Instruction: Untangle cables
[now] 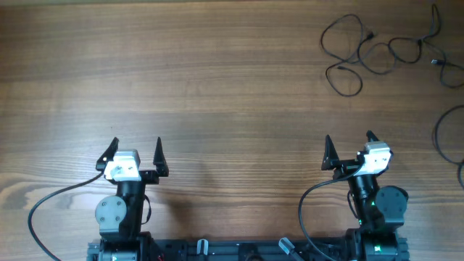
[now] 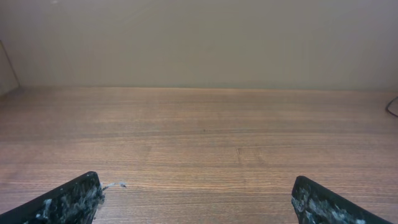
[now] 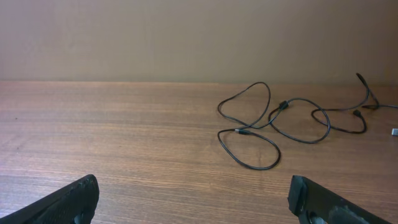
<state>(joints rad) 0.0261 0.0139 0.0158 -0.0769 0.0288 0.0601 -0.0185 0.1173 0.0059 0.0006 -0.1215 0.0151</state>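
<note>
The cables [image 1: 339, 68] lie in thin dark loose loops at the far right of the wooden table, with small plug ends. In the right wrist view the cables [image 3: 244, 130] spread ahead and to the right of my right gripper [image 3: 194, 182], well beyond its fingertips. A further dark cable arc [image 1: 437, 134] runs off the table's right edge. My right gripper [image 1: 349, 138] stands open and holds nothing, near the front right. At the front left my left gripper [image 1: 136, 145] is also open and holds nothing; only bare wood lies before it [image 2: 196, 180]. A sliver of cable [image 2: 392, 107] shows at that view's right edge.
The wooden table [image 1: 217, 80] spans the whole overhead view. Thin black wires [image 1: 43, 203] curve from the grippers down toward the front edge. A plain wall rises behind the table's far edge.
</note>
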